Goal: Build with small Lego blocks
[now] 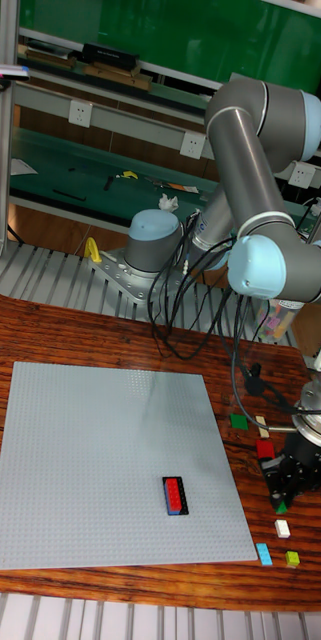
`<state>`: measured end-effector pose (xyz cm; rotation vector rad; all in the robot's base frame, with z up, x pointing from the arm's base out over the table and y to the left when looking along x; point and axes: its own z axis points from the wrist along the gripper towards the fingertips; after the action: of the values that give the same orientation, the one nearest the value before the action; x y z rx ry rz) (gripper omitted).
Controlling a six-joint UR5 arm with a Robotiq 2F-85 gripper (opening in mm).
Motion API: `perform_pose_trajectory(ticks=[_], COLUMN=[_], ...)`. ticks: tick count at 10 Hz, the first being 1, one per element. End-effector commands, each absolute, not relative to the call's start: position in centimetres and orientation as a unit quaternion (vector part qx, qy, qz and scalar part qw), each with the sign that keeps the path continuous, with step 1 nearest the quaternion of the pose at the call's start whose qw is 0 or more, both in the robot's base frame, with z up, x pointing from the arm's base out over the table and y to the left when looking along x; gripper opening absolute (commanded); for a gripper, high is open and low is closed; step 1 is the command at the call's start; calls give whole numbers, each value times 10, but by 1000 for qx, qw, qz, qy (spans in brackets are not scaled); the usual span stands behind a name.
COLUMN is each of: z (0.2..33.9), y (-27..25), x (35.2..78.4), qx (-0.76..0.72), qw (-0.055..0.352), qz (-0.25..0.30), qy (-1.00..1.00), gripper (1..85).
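Observation:
A large grey baseplate [110, 460] lies flat on the wooden table. On its lower right part sits a small stack with a red brick [175, 494] on top and blue and black edges showing beneath. My gripper [285, 497] hangs over the table just right of the baseplate, pointing down among loose bricks. Its dark fingers have a green brick between their tips. A loose red brick [265, 450] lies by its upper left and a white brick [282, 528] just below it.
More loose bricks lie right of the plate: green [239, 422], cream [261, 422], light blue [265, 553] and lime [293, 559]. Black cables [195, 320] hang from the arm behind the plate. The arm's base [152, 245] stands at the table's back.

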<state>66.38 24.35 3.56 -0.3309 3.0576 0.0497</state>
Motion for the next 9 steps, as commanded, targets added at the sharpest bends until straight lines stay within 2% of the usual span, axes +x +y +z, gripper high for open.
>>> perform_pose_trajectory(ticks=[1,4,6,7,8,9], z=[34,29,29,29,28,39], y=[223,238,217,224,220,198], x=[657,661,666,666,665,664], qx=[-158,-134,-104,-104,-110,-127], qw=[25,40,45,46,43,32], qz=[14,25,-15,-1,-10,-9], qy=[987,990,993,994,993,991], gripper=[13,13,13,13,13,13])
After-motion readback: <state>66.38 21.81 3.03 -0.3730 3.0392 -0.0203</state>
